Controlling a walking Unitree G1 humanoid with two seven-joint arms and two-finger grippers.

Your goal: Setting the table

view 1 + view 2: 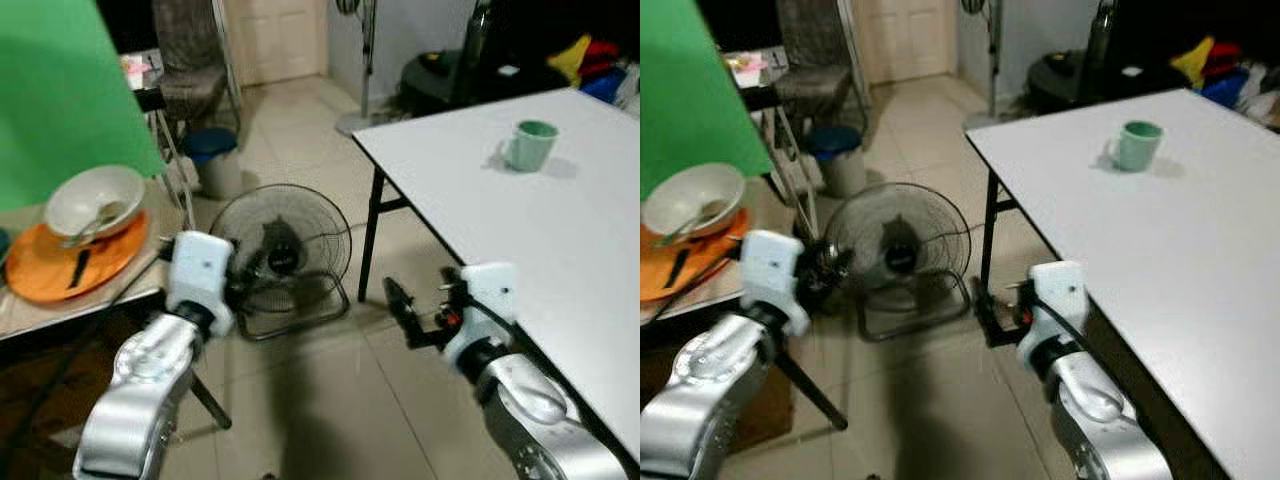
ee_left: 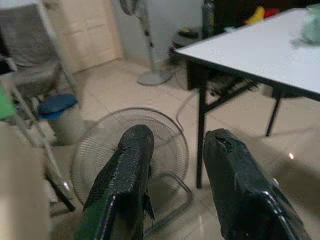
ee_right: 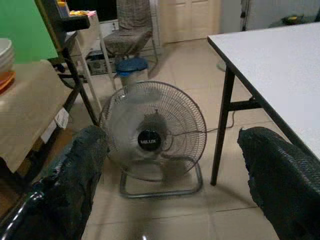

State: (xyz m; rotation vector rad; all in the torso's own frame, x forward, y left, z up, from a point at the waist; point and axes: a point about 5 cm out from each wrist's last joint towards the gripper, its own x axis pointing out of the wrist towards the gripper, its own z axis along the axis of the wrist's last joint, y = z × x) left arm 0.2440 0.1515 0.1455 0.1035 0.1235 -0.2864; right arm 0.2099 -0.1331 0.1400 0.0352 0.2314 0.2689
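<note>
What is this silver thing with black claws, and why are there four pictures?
It is a walking robot meant to set the table. Two pictures come from its head's eyes, looking down at its silver arms. The other two come from cameras on its wrists, looking along the black fingers. The left gripper and right gripper are both open and hold nothing. On the big white table stands a green mug. On a side table to the left, a white bowl sits on an orange plate. A round black floor fan stands between.
</note>
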